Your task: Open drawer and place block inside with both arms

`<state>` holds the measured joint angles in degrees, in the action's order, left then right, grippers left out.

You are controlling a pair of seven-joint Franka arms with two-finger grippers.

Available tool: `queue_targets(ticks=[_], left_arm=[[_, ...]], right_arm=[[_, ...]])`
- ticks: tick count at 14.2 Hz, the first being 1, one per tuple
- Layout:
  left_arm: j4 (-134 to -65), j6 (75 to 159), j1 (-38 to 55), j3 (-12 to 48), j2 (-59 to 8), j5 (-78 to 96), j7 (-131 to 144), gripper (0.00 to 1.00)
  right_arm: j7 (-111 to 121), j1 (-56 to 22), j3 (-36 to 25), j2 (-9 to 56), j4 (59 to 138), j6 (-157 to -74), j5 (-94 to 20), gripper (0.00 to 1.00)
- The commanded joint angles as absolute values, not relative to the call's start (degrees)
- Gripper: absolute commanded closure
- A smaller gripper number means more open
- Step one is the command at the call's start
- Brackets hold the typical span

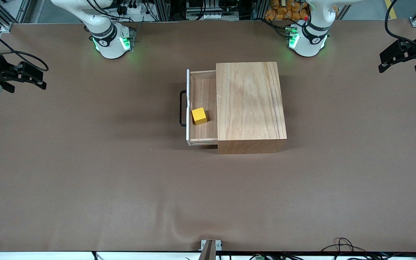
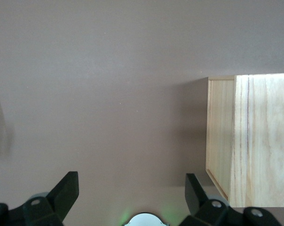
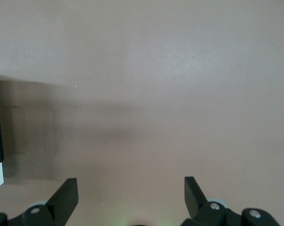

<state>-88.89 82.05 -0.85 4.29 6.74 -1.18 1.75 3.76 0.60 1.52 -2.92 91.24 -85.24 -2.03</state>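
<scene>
- The drawer [image 1: 202,108] stands pulled out of the wooden box [image 1: 250,104] toward the right arm's end of the bench [image 1: 85,173].
- The yellow block [image 1: 199,116] sits inside it.
- The left gripper [image 1: 397,57] and right gripper [image 1: 31,77] hang spread wide and empty over the bench ends.

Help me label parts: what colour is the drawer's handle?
Black; the handle on the drawer shows best in the front view.

Looks like a robotics lab: wide brown cloth-covered counter [image 1: 85,173], two white jointed arms on green-lit round bases [image 1: 112,43] bolted along its edge, silver aluminium framing [image 1: 211,9] and tangled black cables [image 1: 341,243] around it.
</scene>
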Motion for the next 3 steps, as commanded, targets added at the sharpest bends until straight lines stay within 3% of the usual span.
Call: queue_targets(ticks=[1,3], left_arm=[[-88.43,82.88,-1.67,4.22,7.21,-0.70,0.79,0.00],[-88.24,82.53,-1.85,4.22,6.50,-0.62,1.40,0.00]], right_arm=[[3.60,1.76,2.72,-3.08,90.79,-84.81,-1.41,0.00],[3.60,1.67,2.72,-2.99,90.70,-85.08,-1.41,0.00]])
